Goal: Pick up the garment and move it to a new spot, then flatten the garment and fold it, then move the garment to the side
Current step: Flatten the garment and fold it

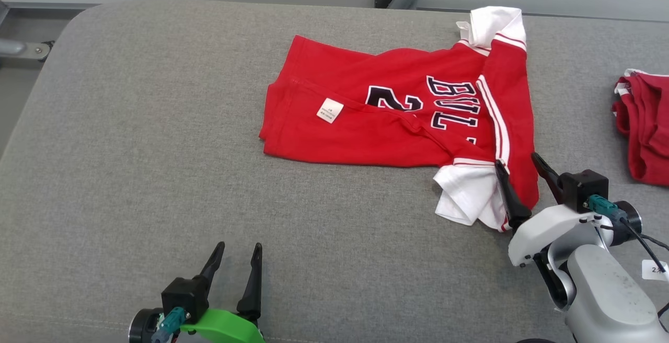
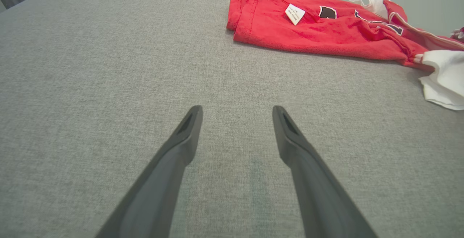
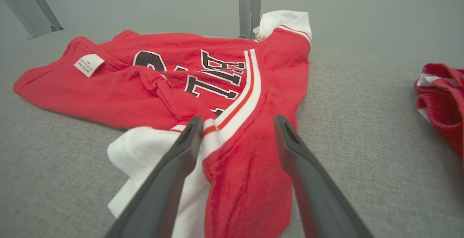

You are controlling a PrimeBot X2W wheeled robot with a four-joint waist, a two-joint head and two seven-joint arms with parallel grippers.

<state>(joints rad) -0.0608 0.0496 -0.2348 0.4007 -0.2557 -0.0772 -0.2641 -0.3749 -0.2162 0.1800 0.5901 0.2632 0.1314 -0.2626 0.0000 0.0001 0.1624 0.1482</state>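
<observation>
Toward the grey table's (image 1: 130, 123) right side lies the red jersey (image 1: 397, 113), half folded. Right gripper (image 1: 517, 161) spread wide, straddling its near striped edge (one finger over the white sleeve (image 1: 465, 194)); we would pinch both layers. Left gripper (image 1: 238, 247) spread over bare table. Right wrist view clarifies the straddle; head view, the outline.

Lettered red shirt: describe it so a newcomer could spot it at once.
On the grey padded table, right of centre, a red shirt lies partly folded, the open right gripper at its near right corner. Unlike the red bundle at the table's right edge, it shows black lettering, white sleeves and a white tag.
</observation>
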